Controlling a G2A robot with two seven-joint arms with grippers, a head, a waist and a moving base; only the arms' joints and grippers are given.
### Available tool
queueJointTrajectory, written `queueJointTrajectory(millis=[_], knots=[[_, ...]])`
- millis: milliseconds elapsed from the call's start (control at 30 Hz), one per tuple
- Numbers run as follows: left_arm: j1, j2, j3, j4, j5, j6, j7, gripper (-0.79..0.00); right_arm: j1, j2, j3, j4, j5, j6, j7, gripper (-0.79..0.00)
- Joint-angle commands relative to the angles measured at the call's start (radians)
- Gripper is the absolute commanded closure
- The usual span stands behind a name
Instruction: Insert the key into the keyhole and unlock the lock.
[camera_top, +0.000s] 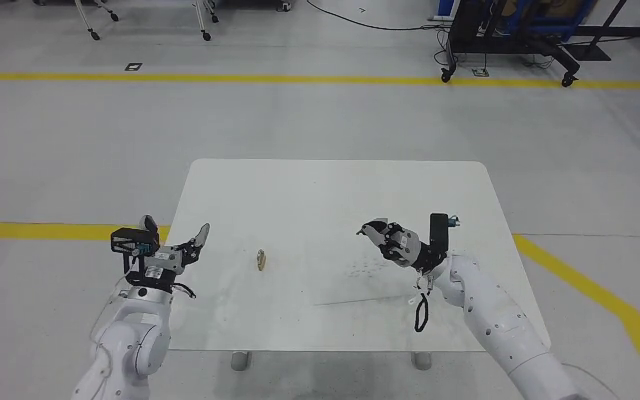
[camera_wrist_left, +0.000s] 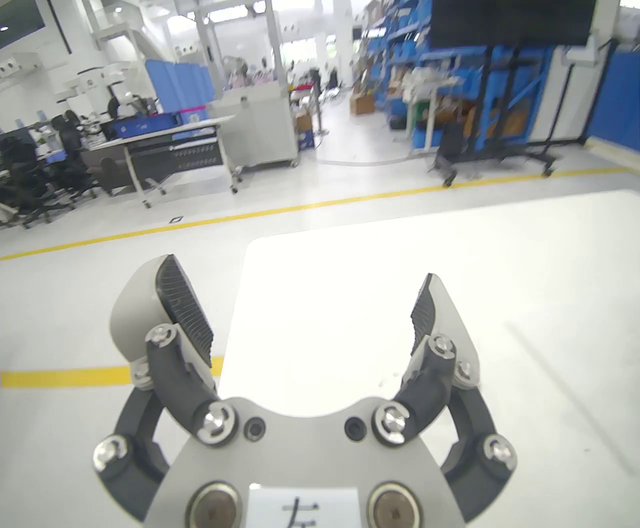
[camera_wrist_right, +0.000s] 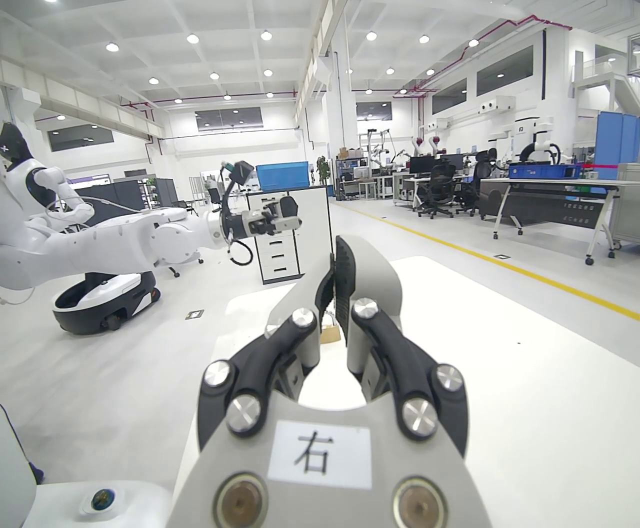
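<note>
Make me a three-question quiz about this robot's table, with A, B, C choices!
1. Where is the small brass-coloured lock? A in a gripper B on the rectangular table, between the left gripper and the right gripper C on the floor
2. What colour is the table? A white B red C green
3. The left gripper is: A shut B holding the lock C open
Answers: B, it lies on the tabletop untouched; A, its top is plain white; C, its fingers stand wide apart.
</note>
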Motion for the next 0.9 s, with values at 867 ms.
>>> queueJointTrajectory(millis=[867], knots=[[-0.457, -0.061, 0.471, 0.348, -1.224, -0.508, -0.584, -0.785, -0.028, -0.023, -0.056, -0.003, 0.250, 0.000, 0.033, 0.000]])
